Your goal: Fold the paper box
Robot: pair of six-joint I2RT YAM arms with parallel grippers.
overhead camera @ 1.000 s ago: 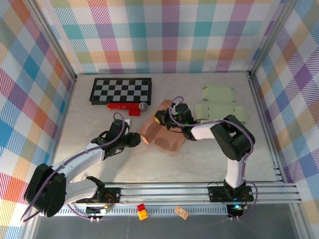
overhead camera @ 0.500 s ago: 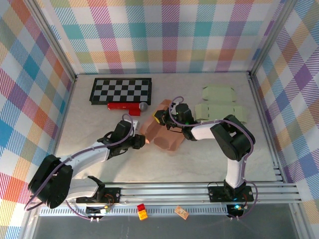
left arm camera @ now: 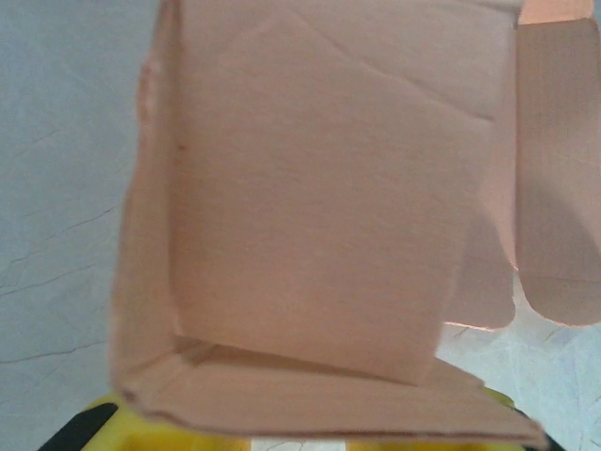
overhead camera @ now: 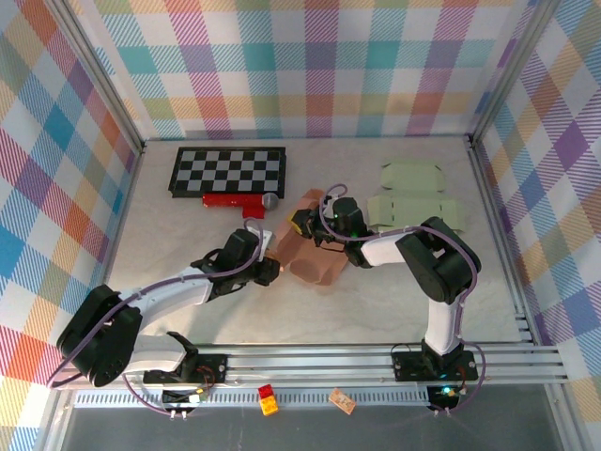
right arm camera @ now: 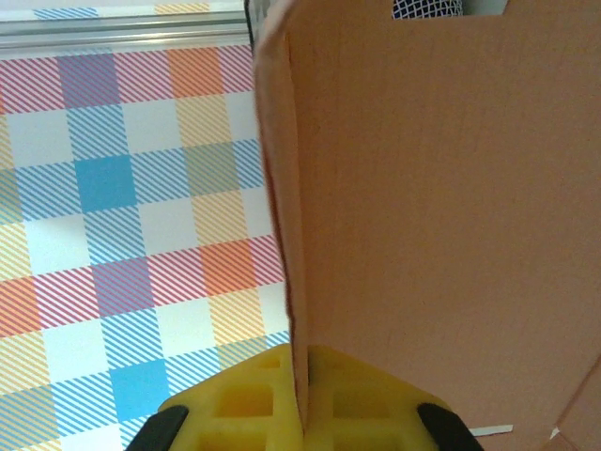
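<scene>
Since a second ago, we log the left gripper [overhead camera: 271, 270] advanced right to the paper box [overhead camera: 315, 263] at mid-table; it is part open. We list the right gripper [overhead camera: 303, 224] pinched tight on the box's raised panel.

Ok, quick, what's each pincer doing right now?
Left pincer: against the paper box, part open.
Right pincer: closed on the paper box.

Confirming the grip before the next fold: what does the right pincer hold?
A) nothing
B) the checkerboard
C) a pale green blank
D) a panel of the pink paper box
D: in the right wrist view a panel of the paper box stands edge-on inside the shut right pincer.
</scene>
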